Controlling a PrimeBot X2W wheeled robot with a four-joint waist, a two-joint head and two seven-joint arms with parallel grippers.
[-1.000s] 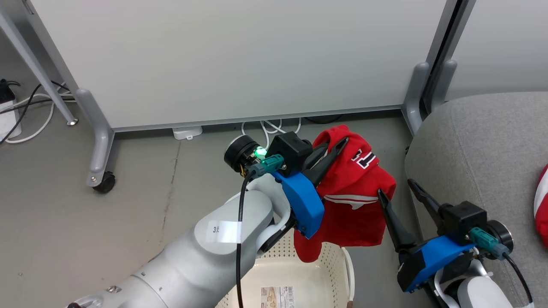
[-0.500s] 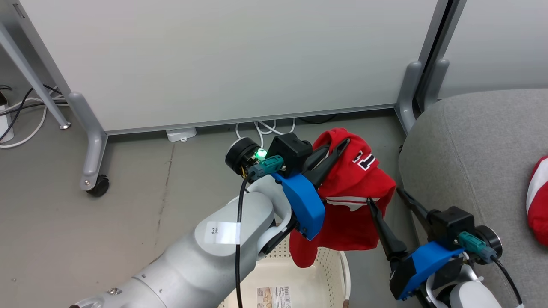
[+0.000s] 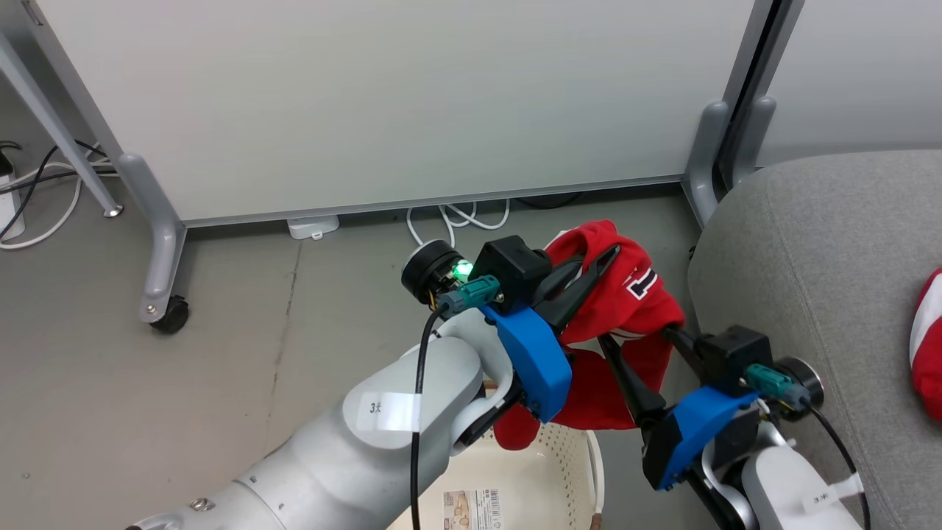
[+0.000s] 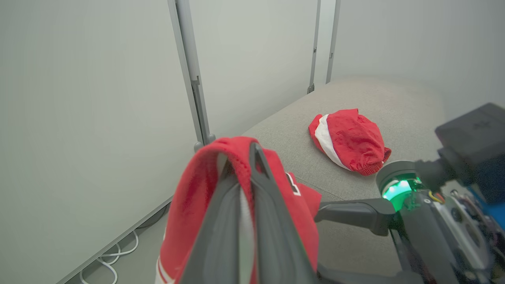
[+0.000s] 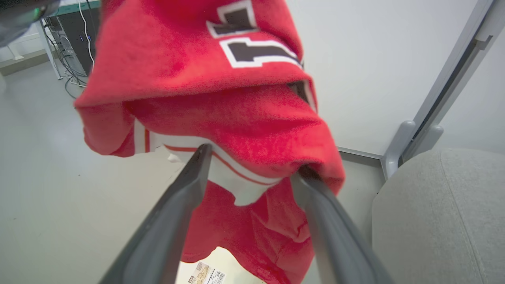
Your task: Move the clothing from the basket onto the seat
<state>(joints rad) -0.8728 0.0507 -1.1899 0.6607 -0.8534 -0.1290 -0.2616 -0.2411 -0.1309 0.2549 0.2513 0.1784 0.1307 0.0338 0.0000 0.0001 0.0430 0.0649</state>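
**Nearly across: jersey aloft on one grip**

Overhead, the left claw [image 3: 595,259] is pressed together on an upper fold of the numbered red jersey [image 3: 647,313]. The jersey hangs above the basket [image 3: 548,450], its lowest tail just over the rim. The right claw [image 5: 252,157] is spread: one finger sits at the white stripe, the other under a bulging fold, and neither clamps. The other red garment [image 4: 349,138] already lies on the seat [image 3: 809,243].

The risks look like these. A single pinch on soft cloth may slip during the swing and drop the jersey onto the floor [image 3: 221,368] beside the seat. The spread fingers may snag the fabric and tug it free. The trailing tail may catch the basket's rim.
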